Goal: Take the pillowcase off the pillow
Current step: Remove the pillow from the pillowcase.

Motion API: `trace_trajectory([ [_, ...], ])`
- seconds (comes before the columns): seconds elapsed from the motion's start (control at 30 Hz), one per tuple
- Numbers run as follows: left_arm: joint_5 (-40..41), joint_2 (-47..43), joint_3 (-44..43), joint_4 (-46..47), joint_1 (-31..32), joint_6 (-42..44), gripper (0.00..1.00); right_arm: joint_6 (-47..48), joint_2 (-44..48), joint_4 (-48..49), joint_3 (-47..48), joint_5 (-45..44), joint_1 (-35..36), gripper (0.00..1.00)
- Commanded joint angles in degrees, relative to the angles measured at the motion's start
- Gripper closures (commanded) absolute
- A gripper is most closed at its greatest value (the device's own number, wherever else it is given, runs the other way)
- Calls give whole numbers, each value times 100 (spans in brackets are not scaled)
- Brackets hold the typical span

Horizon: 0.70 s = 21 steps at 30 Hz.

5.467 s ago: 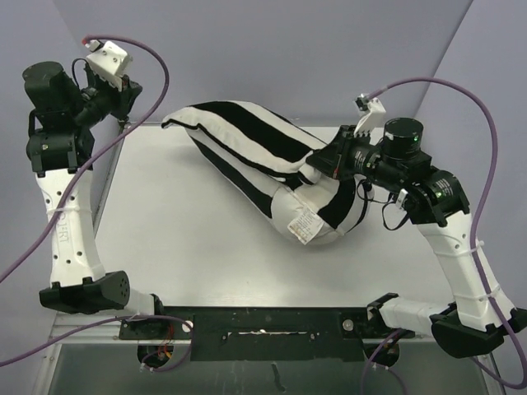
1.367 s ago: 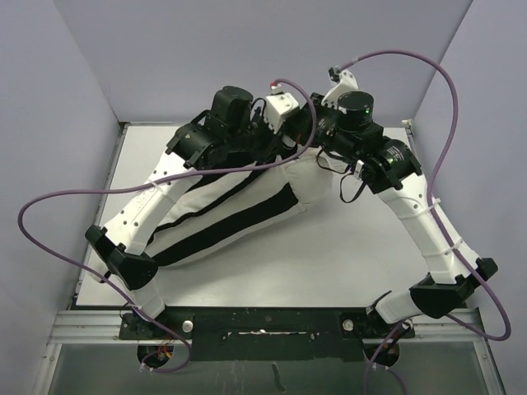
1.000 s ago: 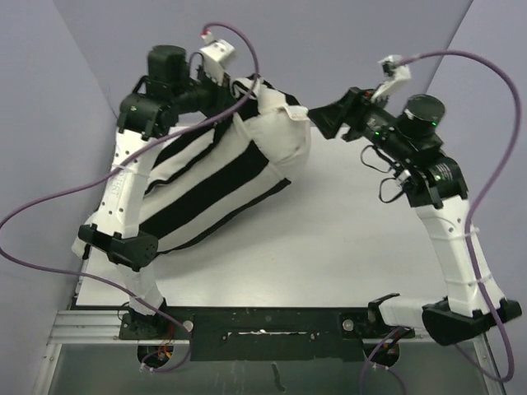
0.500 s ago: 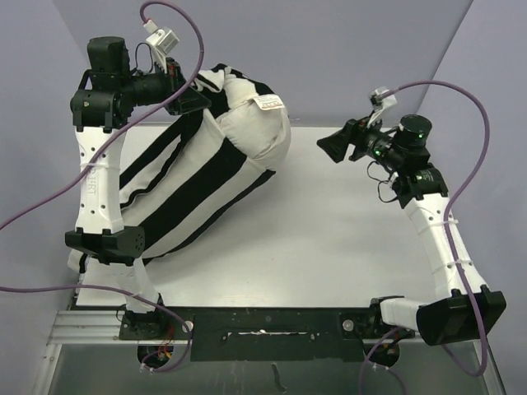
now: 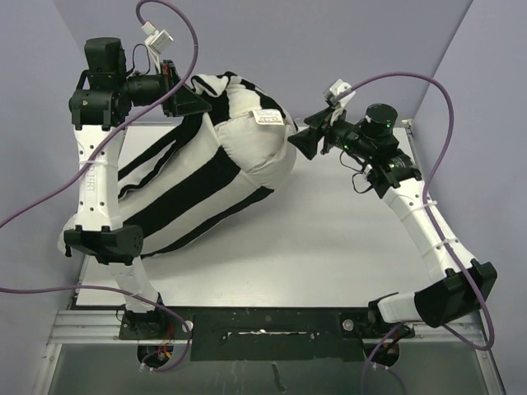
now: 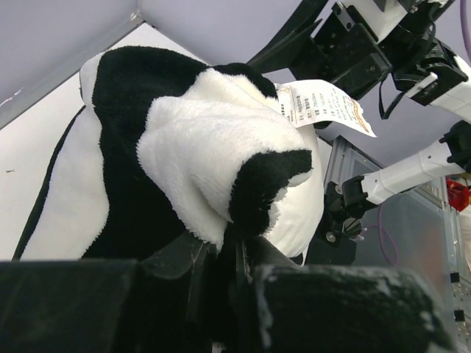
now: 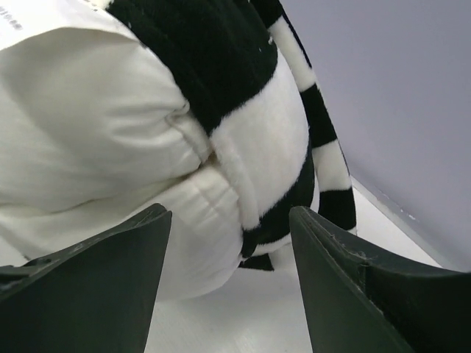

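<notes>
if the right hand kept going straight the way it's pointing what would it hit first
Most likely the bare white end of the pillow, right beside the edge of the pillowcase. The right hand is open and aimed squarely at it. How much gap remains is hard to judge.

**Overhead view:** I see even, diffuse light with no glare. The table reads pale grey, its shadows are faint and soft-edged, and the frame is sharp to its corners.

**Left wrist view:** The left gripper along the bottom edge is dark and blurred. The pillowcase pile and the label are crisp.

**Right wrist view:** The right gripper's fingers in the lower corners are soft. The pillow at left is nearly washed out.
</notes>
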<state>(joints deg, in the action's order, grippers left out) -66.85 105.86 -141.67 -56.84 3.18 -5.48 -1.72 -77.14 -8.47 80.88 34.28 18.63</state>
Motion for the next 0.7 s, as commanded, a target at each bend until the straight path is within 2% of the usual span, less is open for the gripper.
trace_trajectory([
  [0.0, -750, -608, -147, 891, -37, -129, 100, 513, -221, 280, 507, -186, 204, 34],
  [0.13, -829, -636, -134, 891, -37, -172, 100, 976, -440, 186, 602, -684, 589, 36],
  [0.33, -1036, -637, -235, 904, -49, -308, 100, 1344, -829, 739, 662, -2098, 961, 53],
  [0.4, -1069, -665, -243, 905, -69, -318, 100, 1296, -932, 1074, 680, -2090, 1013, 67],
  [0.47, -1051, -696, -224, 942, -123, -314, 100, 1159, -1033, 1241, 805, -2029, 1060, 91],
  [0.5, -1030, -706, -215, 990, -162, -320, 100, 1068, -1060, 1300, 896, -2060, 1065, 99],
  [0.67, -774, -623, -313, 1496, -386, -564, 100, 1015, -980, 1677, 1352, -2752, 1021, 100],
])
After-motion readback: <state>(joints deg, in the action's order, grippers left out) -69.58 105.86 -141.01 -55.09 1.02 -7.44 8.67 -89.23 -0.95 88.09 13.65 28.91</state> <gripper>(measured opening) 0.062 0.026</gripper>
